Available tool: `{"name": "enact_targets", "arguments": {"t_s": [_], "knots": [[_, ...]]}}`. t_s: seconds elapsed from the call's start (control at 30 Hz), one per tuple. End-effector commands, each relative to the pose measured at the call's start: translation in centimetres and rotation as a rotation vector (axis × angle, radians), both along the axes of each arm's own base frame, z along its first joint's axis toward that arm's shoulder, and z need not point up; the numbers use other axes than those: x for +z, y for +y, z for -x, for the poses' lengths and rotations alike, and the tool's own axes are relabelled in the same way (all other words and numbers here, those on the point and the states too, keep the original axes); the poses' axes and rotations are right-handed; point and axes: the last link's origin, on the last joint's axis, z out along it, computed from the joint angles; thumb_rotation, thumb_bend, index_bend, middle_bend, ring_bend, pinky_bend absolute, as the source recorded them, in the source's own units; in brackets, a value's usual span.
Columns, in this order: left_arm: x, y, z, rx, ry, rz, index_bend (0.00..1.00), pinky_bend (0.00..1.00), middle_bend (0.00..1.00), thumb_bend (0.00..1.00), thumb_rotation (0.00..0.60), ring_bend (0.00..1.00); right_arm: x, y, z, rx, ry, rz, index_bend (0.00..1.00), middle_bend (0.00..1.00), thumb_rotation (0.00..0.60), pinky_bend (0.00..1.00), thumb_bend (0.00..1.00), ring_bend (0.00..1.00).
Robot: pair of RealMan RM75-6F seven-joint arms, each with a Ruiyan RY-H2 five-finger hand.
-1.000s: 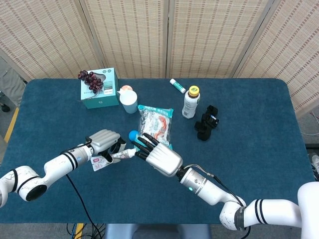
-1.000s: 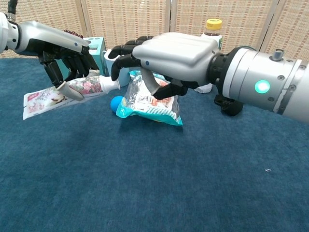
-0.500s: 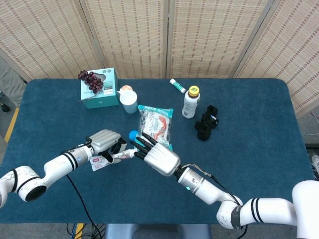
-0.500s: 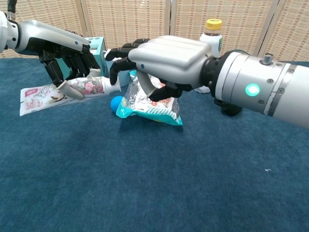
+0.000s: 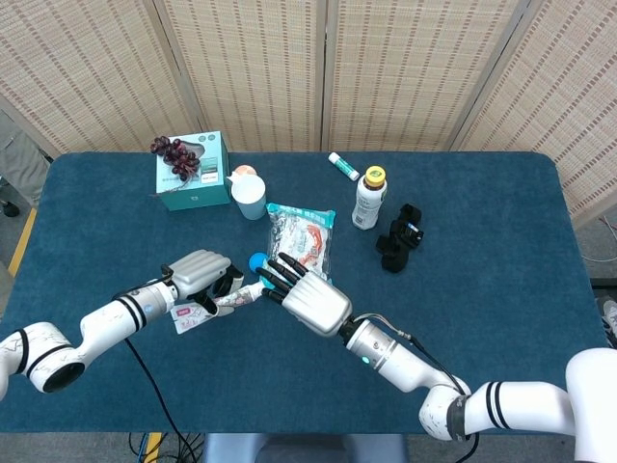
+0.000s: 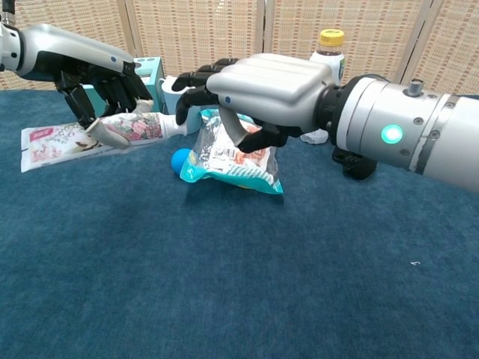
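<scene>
My left hand (image 5: 201,275) (image 6: 105,82) grips a flower-printed tube (image 5: 214,302) (image 6: 112,129) a little above the blue table (image 5: 501,289), its white neck (image 6: 175,127) pointing toward my right hand. My right hand (image 5: 308,301) (image 6: 266,86) hovers just right of that neck, fingers spread and slightly curled, with nothing in them; its fingertips (image 6: 188,93) are close to the neck. A small blue ball lies on the table below, against a snack bag (image 5: 303,239) (image 6: 233,164).
At the back left are a teal box (image 5: 193,174) with grapes (image 5: 174,152) on it and a white cup (image 5: 250,199). A yellow-capped bottle (image 5: 368,199) (image 6: 330,46), a black object (image 5: 400,237) and a small white tube (image 5: 343,166) lie right of centre.
My left hand has held the tube almost still. My right hand has shifted slightly and stays by the tube's neck.
</scene>
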Motion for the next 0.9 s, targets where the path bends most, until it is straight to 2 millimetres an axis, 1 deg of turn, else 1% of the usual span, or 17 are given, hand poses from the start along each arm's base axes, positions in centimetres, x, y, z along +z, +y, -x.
{"name": "enact_targets", "arguments": {"t_s": [0.03, 0.33, 0.9], "knots": [[0.07, -0.01, 0.06, 0.000, -0.003, 0.000, 0.65, 0.56, 0.72, 0.49, 0.600, 0.59, 0.01, -0.11, 0.07, -0.004, 0.001, 0.003, 0.26, 0.06, 0.597, 0.00, 0.92, 0.00], [0.24, -0.01, 0.14, 0.000, -0.014, 0.003, 0.66, 0.56, 0.73, 0.49, 0.600, 0.59, 0.04, -0.48, 0.39, -0.019, 0.005, 0.009, 0.26, 0.06, 0.598, 0.00, 0.92, 0.00], [0.47, -0.48, -0.26, -0.001, -0.046, 0.024, 0.66, 0.56, 0.73, 0.49, 0.600, 0.59, -0.24, -0.98, 0.38, -0.025, 0.001, 0.011, 0.26, 0.05, 0.598, 0.00, 0.92, 0.00]]}}
